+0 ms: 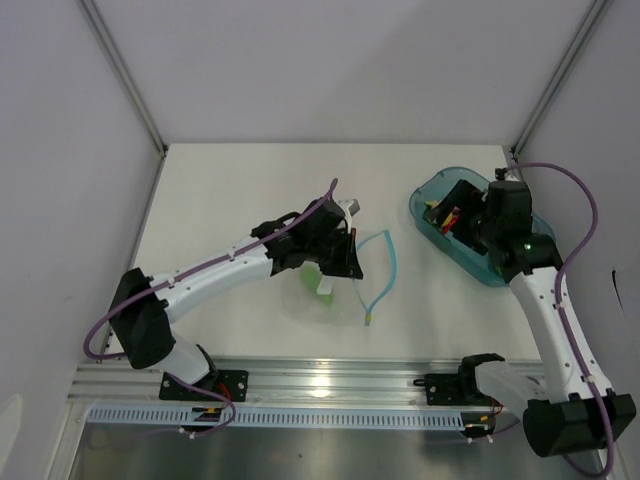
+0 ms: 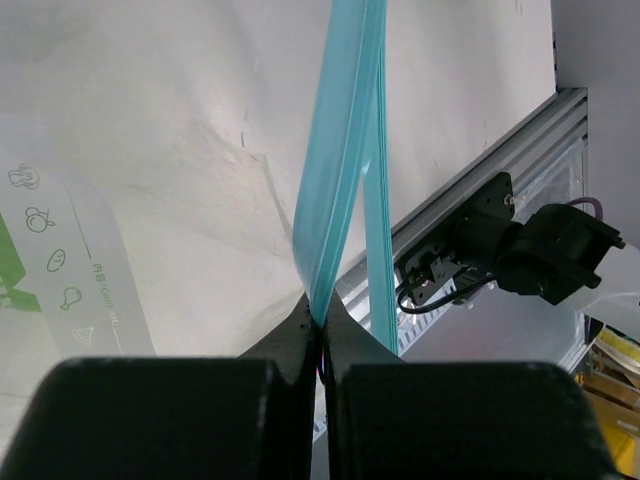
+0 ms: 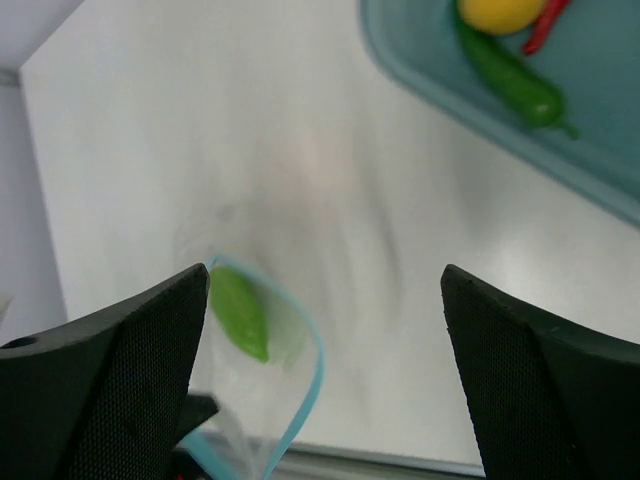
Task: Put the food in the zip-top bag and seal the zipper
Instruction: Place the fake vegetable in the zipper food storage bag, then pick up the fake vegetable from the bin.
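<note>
White tabletop (image 1: 220,190), pale walls all round, two arms at work. The left gripper (image 2: 322,335) is pinched tight together, and right in that pinch is the zipper (image 2: 345,150), the light blue strip, lifted and running up from the fingers as a doubled band. Its loop curls out over the table beside that arm. One zip-top bag (image 1: 318,302), clear and crinkly with small printed icons on its side, lies mid-table below the left gripper. One green piece of food (image 3: 240,312) shows just inside the blue edge; lime or pepper, I can't tell.

Over on the right, the right gripper (image 3: 325,275) has its fingers spread wide apart, nothing between them, touching nothing, hanging over the tray. One teal tray (image 3: 420,70) sits at the right side of the table. From the right wrist I count three pieces in it: one yellow lemon (image 3: 495,12), one green pepper (image 3: 510,75), one red pepper (image 3: 545,25); the arm hides the rest from above
</note>
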Controlling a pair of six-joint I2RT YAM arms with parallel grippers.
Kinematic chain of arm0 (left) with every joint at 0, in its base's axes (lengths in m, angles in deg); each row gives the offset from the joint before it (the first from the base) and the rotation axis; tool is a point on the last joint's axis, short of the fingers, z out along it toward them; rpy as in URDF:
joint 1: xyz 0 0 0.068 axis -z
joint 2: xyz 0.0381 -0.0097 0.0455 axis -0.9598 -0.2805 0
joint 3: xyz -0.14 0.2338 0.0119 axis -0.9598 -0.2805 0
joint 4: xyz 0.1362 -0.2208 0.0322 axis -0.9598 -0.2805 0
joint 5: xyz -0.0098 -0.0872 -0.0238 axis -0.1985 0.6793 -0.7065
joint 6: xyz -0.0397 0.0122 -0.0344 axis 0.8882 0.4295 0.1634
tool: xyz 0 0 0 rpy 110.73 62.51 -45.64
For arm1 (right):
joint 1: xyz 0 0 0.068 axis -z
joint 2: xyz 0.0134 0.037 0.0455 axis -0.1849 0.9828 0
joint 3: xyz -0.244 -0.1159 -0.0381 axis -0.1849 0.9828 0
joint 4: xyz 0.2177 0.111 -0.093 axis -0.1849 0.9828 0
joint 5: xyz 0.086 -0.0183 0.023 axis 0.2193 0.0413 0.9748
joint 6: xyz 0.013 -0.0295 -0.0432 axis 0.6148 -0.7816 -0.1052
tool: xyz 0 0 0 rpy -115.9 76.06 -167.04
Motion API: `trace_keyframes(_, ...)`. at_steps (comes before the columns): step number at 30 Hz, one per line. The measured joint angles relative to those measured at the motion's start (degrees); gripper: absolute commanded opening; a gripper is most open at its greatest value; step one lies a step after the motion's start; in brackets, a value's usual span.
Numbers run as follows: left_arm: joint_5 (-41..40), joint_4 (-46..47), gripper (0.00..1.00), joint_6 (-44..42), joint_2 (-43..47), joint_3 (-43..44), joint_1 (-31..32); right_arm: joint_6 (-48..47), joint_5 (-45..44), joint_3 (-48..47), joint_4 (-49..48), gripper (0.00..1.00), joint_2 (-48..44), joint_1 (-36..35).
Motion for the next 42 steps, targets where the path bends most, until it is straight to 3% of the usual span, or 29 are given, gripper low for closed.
trace_keyframes(4, 0.2, 0.1, 0.01, -0.4, 0.0, -0.3, 0.0, -3.8, 2.7, -0.2, -0.4, 0.99, 5.5, 11.3)
trace_keyframes(9, 0.5, 0.0, 0.01, -0.6, 0.0, -1.1, 0.0, -8.7, 5.2, -5.4, -1.1, 0.95, 17.4, 19.8)
trace_keyframes(17, 0.5, -0.4, 0.01, -1.3, 0.9, -1.7, 0.0, -15.3, 8.2, -19.9, -0.8, 0.72, 42.3, 22.9)
trace_keyframes(23, 0.6, -0.6, 0.01, -1.6, 2.1, -2.3, 0.0, -20.7, 10.7, -28.3, 3.7, 0.65, 56.4, 22.6)
trace_keyframes(42, 1.7, -0.9, 0.01, -2.4, 2.4, -2.8, 0.0, -31.8, 19.8, -25.8, 6.5, 0.66, 60.7, 20.1)
